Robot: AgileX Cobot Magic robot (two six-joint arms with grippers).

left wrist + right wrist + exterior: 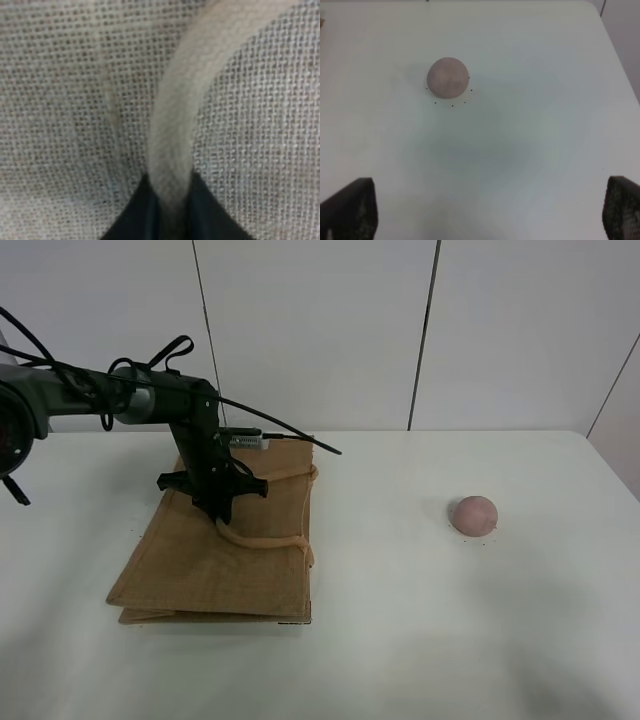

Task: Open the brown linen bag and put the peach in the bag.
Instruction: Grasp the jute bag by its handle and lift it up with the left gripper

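Note:
The brown linen bag (215, 550) lies flat on the white table at the left. My left gripper (222, 516) is down on its upper half, shut on one of the lighter loop handles (262, 541). In the left wrist view the handle strap (175, 140) runs up from between the two dark fingertips (135, 220) over the coarse weave (65, 100). The peach (474, 515) sits alone on the table at the right. It also shows in the right wrist view (448, 76), well ahead of my open, empty right gripper (490, 212), which is out of the exterior high view.
The white table (400, 620) has its back edge by a white panelled wall (320, 330). Black cables (270, 425) hang off the left arm above the bag.

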